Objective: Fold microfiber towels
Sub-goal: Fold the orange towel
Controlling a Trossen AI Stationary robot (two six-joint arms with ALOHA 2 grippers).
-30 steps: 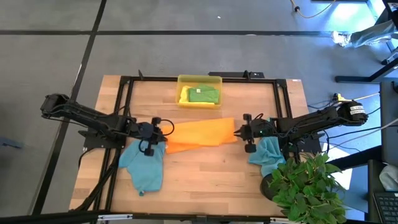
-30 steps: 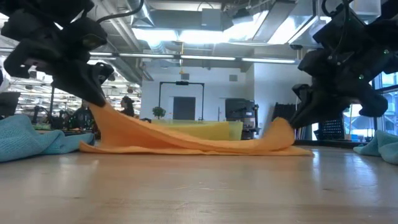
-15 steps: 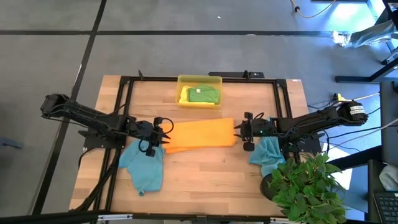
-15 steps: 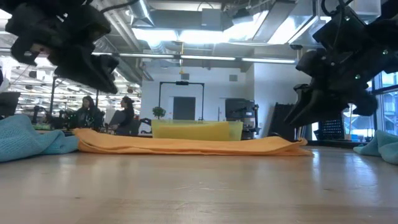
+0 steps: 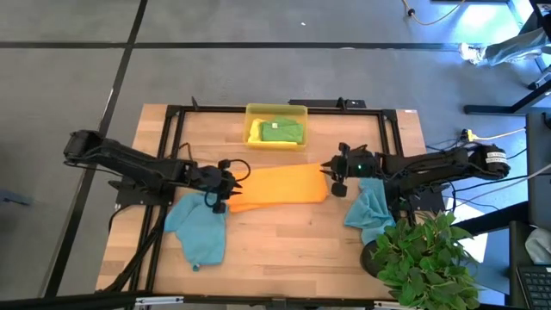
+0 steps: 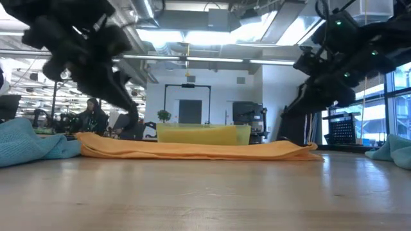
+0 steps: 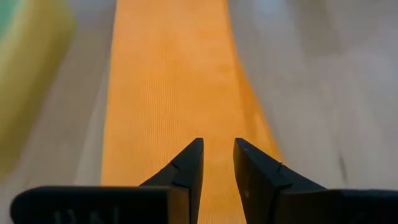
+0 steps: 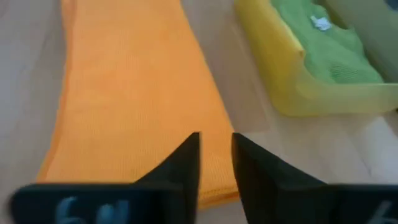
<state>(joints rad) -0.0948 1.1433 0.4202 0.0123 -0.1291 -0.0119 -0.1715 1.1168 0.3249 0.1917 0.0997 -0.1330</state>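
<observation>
Place: a robotics lab in a large open industrial hall.
Worktop (image 5: 284, 232): bare wood, ringed by a black metal frame (image 5: 176, 129), with two dark arms mounted at its sides.
Floor (image 5: 258, 52): grey concrete with dark seams.
Ceiling (image 6: 192, 25): exposed ducts, pipes and strip lights.
Background: a dark double door (image 6: 187, 102), machines and racks, a person (image 6: 93, 115) seated far off at other benches.
Edges: loose cables (image 5: 461, 138), a keyboard (image 5: 535, 288), a potted plant (image 5: 426, 258) by the worktop's corner.
</observation>
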